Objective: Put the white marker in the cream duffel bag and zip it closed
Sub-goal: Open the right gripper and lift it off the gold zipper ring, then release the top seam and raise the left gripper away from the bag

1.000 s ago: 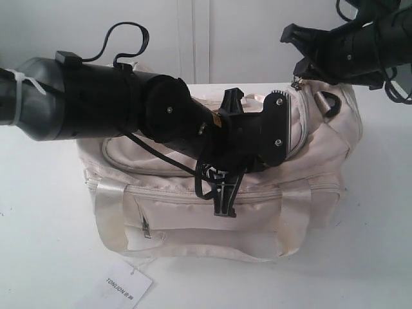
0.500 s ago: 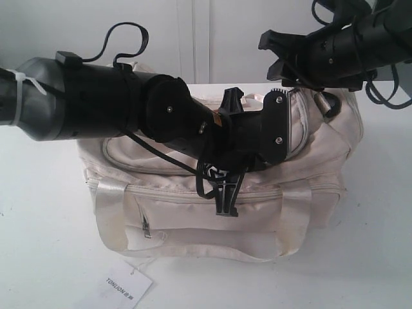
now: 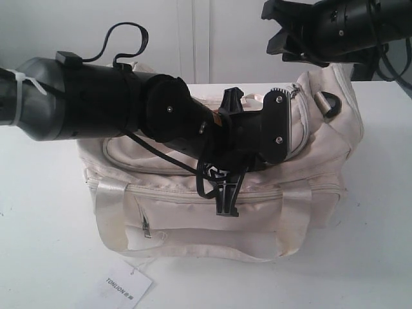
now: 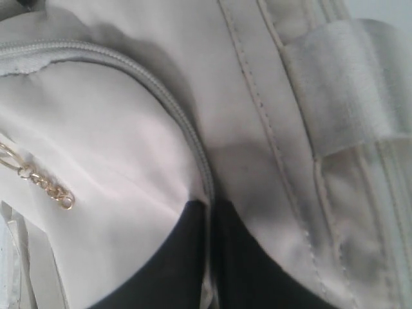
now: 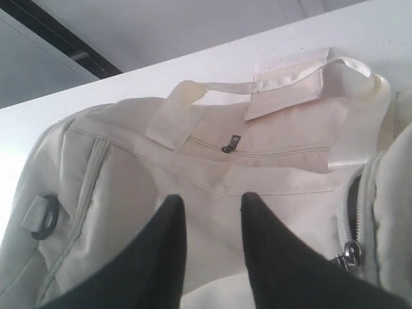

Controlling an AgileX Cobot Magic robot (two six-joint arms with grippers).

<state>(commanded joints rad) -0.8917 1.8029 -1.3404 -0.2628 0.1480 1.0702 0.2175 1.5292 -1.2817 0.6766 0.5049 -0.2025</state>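
- Lifted since a second ago, the right arm (image 3: 351, 29) was down at the bag's right end and now hangs above it. The right end effector (image 3: 275, 29) has its fingers spread with nothing between them.
- White worktop (image 3: 45, 244) carries the cream duffel bag (image 3: 322, 148), which sits upright with its small front pocket facing the exterior camera.
- Left arm (image 3: 96, 100) reaches across the bag's top.
- Left end effector (image 3: 225, 203) points roughly level at the bag's front. Its fingers sit close against a zipper seam (image 4: 187, 135); I cannot tell whether they pinch it.
- Paper tag (image 3: 122, 283) lies on the worktop just in front of the bag.
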